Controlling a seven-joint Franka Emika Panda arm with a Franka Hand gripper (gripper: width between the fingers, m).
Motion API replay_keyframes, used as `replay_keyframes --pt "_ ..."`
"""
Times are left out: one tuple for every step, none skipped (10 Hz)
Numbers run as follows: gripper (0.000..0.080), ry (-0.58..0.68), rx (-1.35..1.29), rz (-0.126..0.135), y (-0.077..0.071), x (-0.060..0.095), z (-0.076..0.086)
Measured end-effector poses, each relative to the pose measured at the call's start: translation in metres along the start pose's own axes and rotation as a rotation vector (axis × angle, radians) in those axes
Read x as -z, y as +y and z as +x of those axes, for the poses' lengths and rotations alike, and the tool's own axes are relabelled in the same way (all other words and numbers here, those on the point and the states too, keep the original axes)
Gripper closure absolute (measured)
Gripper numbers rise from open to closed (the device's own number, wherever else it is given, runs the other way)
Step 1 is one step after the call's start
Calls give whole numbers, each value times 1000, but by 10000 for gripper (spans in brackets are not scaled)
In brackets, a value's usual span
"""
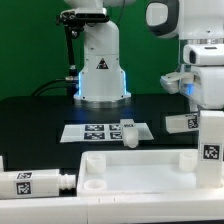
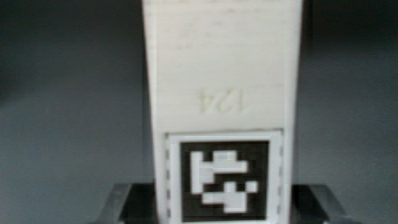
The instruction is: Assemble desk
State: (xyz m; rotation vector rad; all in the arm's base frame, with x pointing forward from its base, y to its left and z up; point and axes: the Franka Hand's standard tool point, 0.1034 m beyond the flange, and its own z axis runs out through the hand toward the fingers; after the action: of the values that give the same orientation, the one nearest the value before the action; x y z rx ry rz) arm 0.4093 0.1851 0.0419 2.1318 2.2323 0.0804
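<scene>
Dark table (image 1: 30,120) fills the exterior view, with the arm's base at the back. Largest of the desk's parts, the tabletop panel (image 1: 130,170) lies flat at the front. Behind it sits the marker board (image 1: 90,131), with a short white part (image 1: 130,133) resting at its edge. An upright leg (image 1: 211,145) stands in front of the gripper (image 1: 207,105) at the panel's corner on the exterior view's right; whether it touches the panel cannot be told. Another leg (image 1: 35,184) lies at the front on the exterior view's left, and a third leg (image 1: 180,122) is held in the gripper. Only the wrist view shows the grip. Dark fingers (image 2: 128,200) pinch the third leg from both sides beside its tag (image 2: 222,180), and a faint handwritten mark (image 2: 222,100) sits further along the same face.
</scene>
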Motion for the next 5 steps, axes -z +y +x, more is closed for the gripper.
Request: replay_keyframes --pt "515 2 182 -12 -6 -1 16" --pt "515 49 230 -79 -8 1 8" --pt "515 38 271 -62 -14 -2 -1" --pt "515 35 345 -67 -12 -2 1" --pt "515 31 404 -68 -13 -2 1"
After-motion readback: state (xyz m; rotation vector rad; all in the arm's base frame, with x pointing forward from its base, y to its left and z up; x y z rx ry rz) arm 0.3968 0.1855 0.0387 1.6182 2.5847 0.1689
